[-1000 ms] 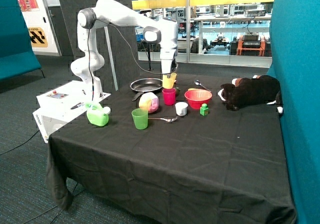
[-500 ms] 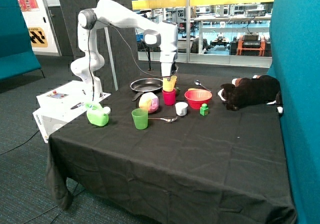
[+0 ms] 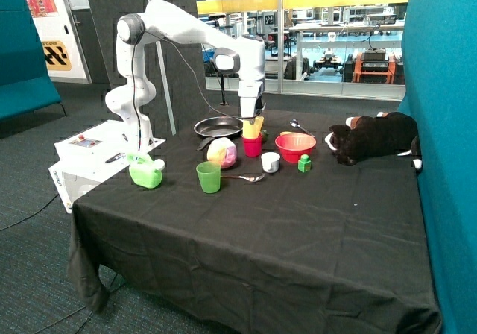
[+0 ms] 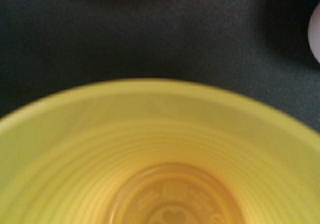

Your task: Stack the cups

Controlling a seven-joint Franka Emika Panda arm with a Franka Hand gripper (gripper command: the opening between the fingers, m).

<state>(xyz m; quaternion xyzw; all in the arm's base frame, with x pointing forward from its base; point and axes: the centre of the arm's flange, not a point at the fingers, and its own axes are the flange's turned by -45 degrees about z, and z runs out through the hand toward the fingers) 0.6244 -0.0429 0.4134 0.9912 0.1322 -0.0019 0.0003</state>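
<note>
My gripper [image 3: 253, 122] is shut on the yellow cup [image 3: 253, 129] and holds it upright, with its lower part inside the pink-red cup [image 3: 253, 147]. The pink-red cup stands on the black table [image 3: 298, 229] between a frying pan and a red bowl. The green cup [image 3: 209, 177] stands alone nearer the table's front, apart from the other two. In the wrist view the inside of the yellow cup [image 4: 160, 159] fills most of the picture, with black cloth beyond its rim. The fingers do not show there.
A small white cup [image 3: 270, 162], a red bowl [image 3: 295, 147] and a green block [image 3: 304, 163] stand close beside the pink-red cup. A coloured ball [image 3: 222, 153], a spoon [image 3: 244, 177], a frying pan [image 3: 218, 127], a green jug [image 3: 146, 171] and a plush toy [image 3: 376, 136] are also on the table.
My gripper has come down with the yellow cup, from just above the pink-red cup to partly inside it. Nothing else has moved.
</note>
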